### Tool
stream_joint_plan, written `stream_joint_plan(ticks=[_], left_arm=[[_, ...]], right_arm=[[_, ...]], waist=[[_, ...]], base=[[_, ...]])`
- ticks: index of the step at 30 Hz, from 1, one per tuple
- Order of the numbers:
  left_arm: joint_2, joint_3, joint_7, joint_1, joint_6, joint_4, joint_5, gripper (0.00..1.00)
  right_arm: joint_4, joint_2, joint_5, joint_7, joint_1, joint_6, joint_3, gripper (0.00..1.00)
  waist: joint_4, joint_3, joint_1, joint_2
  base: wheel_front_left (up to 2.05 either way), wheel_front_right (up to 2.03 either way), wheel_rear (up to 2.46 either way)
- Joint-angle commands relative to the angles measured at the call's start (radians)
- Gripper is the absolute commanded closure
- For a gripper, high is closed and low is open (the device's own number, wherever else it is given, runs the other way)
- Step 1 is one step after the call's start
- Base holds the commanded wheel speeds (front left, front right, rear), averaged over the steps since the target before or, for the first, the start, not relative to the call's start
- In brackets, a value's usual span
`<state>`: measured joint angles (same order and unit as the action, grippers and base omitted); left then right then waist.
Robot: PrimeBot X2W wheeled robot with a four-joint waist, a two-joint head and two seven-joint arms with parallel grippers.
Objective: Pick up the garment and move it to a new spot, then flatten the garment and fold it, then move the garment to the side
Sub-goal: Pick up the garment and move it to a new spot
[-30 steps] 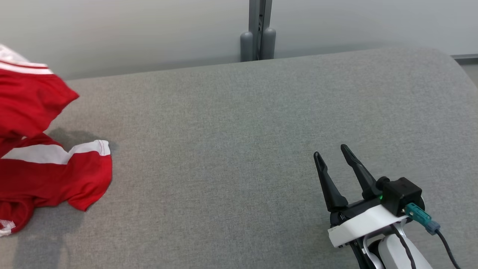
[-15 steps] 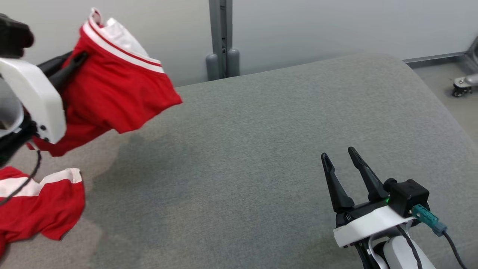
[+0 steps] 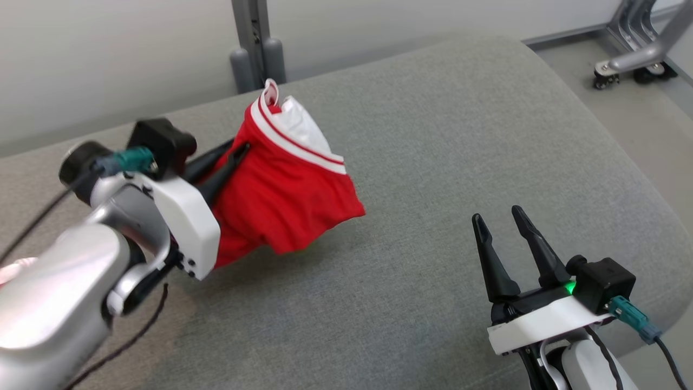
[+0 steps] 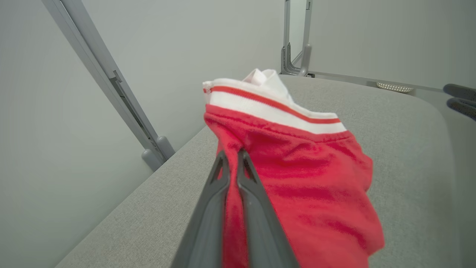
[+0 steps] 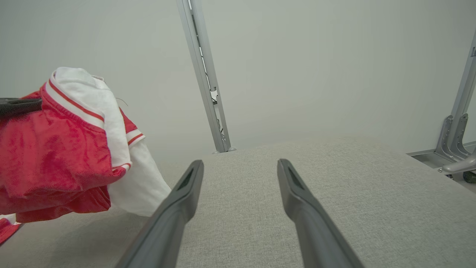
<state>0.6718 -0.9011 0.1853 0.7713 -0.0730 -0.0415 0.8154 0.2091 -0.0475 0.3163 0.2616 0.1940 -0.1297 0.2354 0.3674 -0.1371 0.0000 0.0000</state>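
Nearest, at the lower right of the head view: right claw [image 3: 496, 214], two dark fingers spread wide with nothing between them, poised over bare grey fabric of the bench [image 3: 433, 162], a green light [image 3: 568, 287] lit at the base and a teal plug [image 3: 628, 319] on the black camera block beside it. Same wide, empty gap in the right wrist view, right claw [image 5: 240, 163] rising from the bottom edge over the bench [image 5: 238, 223]. At the lower left of the head view: silver forearm and white wrist shell of the left arm. Further up, left of centre: left claw [image 3: 237, 147], pinched shut on a fold of the red garment [image 3: 287, 200] just below its white, red-striped band. Seen along the fingers in the left wrist view: left claw [image 4: 232, 152] closed tight, cloth of the red garment [image 4: 308, 178] squeezed between the tips, the rest bunched and draped to the right. Gripped end held up above the left-centre part of the bench, shadow beneath; contact between the lowest folds and the fabric hard to tell. At the left edge of the right wrist view: red garment [image 5: 48, 149] with a white layer hanging below. Farthest back: grey metal post [image 3: 252, 38] against the pale wall at top, and a wheeled metal frame [image 3: 628, 54] on the floor at the upper right.
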Motion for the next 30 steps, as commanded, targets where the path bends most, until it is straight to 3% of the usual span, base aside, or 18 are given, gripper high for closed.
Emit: stream_joint_plan(ticks=[1, 8, 13, 14, 15, 23, 30], left_arm=[[-0.016, -0.011, -0.033, -0.025, -0.005, -0.021, -0.018, 1.00], [-0.113, -0.069, -0.195, -0.111, 0.029, -0.215, -0.060, 1.00], [-0.161, -0.086, -0.245, -0.114, 0.056, -0.340, -0.065, 1.00], [-0.171, -0.091, -0.253, -0.112, 0.066, -0.367, -0.066, 0.59], [-0.184, -0.090, -0.266, -0.106, 0.075, -0.384, -0.063, 0.00], [-0.220, -0.072, -0.356, -0.079, 0.093, -0.426, -0.066, 0.00], [-0.163, 0.002, -0.429, -0.128, 0.045, -0.331, -0.052, 0.00]], right_arm=[[-0.008, -0.006, 0.001, 0.005, 0.002, -0.002, -0.005, 0.00], [-0.032, -0.005, -0.007, 0.005, 0.007, -0.002, -0.022, 0.00], [-0.036, -0.005, -0.015, 0.005, 0.008, -0.002, -0.023, 0.00], [-0.033, -0.005, -0.017, 0.005, 0.007, -0.002, -0.022, 0.00], [-0.030, -0.005, -0.018, 0.005, 0.005, -0.002, -0.021, 0.00], [-0.007, -0.006, -0.030, 0.005, 0.003, -0.002, -0.025, 0.00], [0.016, -0.005, -0.054, 0.005, -0.014, -0.002, -0.054, 0.00]], waist=[[0.020, -0.025, 0.0000, 0.0000], [0.022, -0.051, 0.0000, 0.0000], [0.004, -0.056, 0.0000, 0.0000], [-0.003, -0.054, 0.0000, 0.0000], [-0.009, -0.052, 0.0000, 0.0000], [-0.065, -0.011, 0.0000, 0.0000], [-0.115, 0.043, 0.0000, 0.0000]], base=[[0.00, 0.00, 0.00], [0.00, 0.00, 0.00], [0.00, 0.00, 0.00], [0.00, 0.00, 0.00], [0.00, 0.00, 0.00], [0.00, 0.00, 0.00], [0.00, 0.00, 0.00]])
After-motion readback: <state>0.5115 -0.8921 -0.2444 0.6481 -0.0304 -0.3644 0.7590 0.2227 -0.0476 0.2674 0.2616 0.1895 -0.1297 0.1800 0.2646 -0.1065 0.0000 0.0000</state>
